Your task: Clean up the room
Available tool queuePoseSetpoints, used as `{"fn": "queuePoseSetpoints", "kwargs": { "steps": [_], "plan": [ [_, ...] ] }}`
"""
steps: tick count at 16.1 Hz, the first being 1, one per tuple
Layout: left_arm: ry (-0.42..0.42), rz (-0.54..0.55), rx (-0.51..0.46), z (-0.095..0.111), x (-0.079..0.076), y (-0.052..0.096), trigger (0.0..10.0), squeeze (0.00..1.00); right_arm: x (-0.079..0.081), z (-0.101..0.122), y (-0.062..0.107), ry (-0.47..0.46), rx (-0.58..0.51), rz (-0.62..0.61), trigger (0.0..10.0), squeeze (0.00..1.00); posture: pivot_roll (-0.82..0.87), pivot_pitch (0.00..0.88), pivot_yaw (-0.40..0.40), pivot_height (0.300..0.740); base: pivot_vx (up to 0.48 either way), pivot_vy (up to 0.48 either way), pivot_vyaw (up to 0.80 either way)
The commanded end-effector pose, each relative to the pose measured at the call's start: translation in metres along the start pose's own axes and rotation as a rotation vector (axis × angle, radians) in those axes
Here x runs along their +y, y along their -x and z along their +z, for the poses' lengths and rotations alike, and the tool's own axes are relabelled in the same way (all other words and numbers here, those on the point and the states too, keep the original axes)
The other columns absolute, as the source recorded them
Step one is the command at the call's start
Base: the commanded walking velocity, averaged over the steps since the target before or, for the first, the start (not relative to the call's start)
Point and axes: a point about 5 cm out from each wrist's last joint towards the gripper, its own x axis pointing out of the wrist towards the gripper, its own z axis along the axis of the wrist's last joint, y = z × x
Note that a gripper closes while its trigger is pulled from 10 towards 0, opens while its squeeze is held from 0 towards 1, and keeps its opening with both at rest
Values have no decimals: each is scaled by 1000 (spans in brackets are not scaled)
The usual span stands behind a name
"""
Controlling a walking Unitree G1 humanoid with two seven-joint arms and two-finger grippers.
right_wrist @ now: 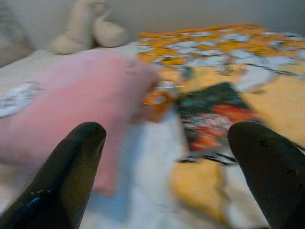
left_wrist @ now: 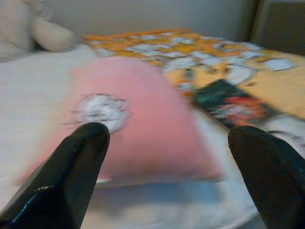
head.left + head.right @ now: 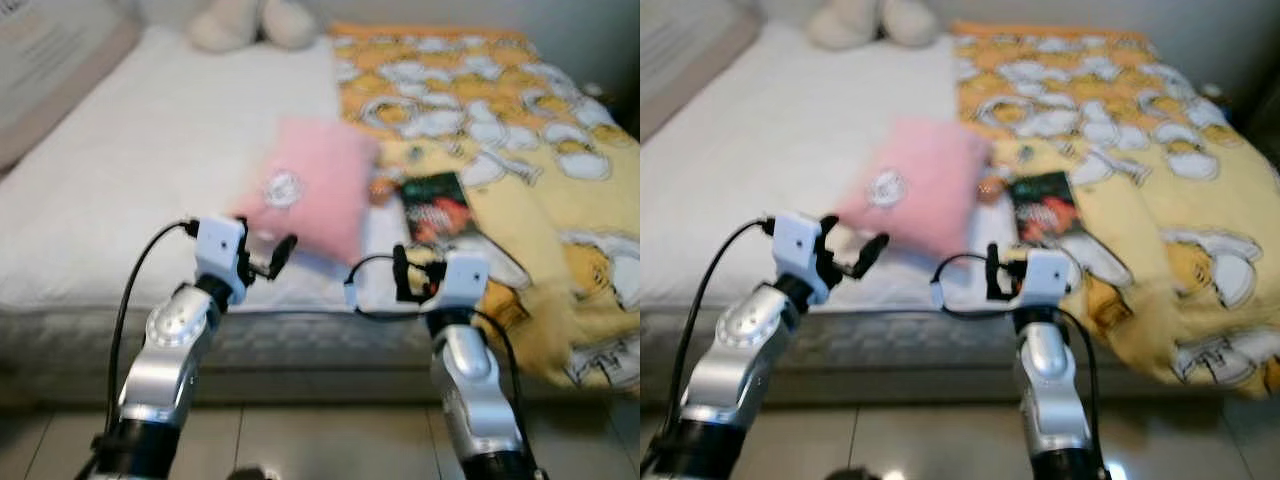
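Pink pillow [image 3: 312,187] lies mid-bed [image 3: 150,180], book [image 3: 437,205] just right. Left gripper [image 3: 272,258] and right gripper [image 3: 400,272] are held spread wide, empty, short of the near edge. Pillow's near corner should be pinched deep; soft fill slips.

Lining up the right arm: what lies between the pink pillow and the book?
A small orange object, too blurred to identify, sits in that gap between the pink pillow and the book in the right eye view, on white sheet.

Fluffy pink pillow [image 3: 310,195]; glossy book [image 3: 437,205]; soft printed cloth blanket [image 3: 520,130].
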Motion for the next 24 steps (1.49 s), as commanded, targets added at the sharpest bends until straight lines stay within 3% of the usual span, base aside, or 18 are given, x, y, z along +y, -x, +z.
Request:
{"fn": "queuePoseSetpoints", "kwargs": {
  "steps": [1, 2, 4, 10, 15, 17, 19, 20, 24],
  "plan": [
    [46, 19, -18, 6, -3, -5, 10000, 0, -14, 4, -1, -9, -18, -70, 10000, 0, -20, 0, -23, 740, 405, 255, 0],
    [139, 139, -25, 9, 9, -8, 10000, 0, -22, 7, -2, -29, -27, -121, 10000, 0, -20, 0, -23, 740, 394, 274, 0],
    [165, 260, -16, 7, 23, -3, 10000, 0, -34, 7, 0, -26, -29, -151, 10000, 0, -27, 0, -17, 740, 360, 317, 0],
    [91, 166, 1, 10, 7, -8, 10000, 0, -37, 5, 4, -27, -19, -162, 10000, 0, -29, 0, -11, 740, 397, 158, 0],
    [72, 132, -23, 21, 7, -16, 10000, 0, -47, 15, -8, -57, -30, -194, 10000, 0, -22, 0, -2, 740, 452, 0, 0],
    [33, 72, -19, 27, 2, -24, 10000, 0, -57, 21, -15, -59, -42, -232, 10000, 0, -18, 0, 7, 740, 474, 0, 0],
    [-33, 73, 12, 24, 0, -25, 10000, 0, -55, 23, -16, -43, -49, -216, 10000, 0, -22, 0, 12, 740, 240, 0, 0],
    [7, 90, 29, 20, 1, -24, 10000, 0, -53, 21, -15, -49, -41, -212, 10000, 0, -23, 0, 12, 740, 0, 0, 0],
    [11, 81, 49, 19, 4, -30, 10000, 0, -58, 16, -15, -73, -17, -231, 10000, 0, -17, 0, 11, 740, 0, 0, 0]
  ]
}}
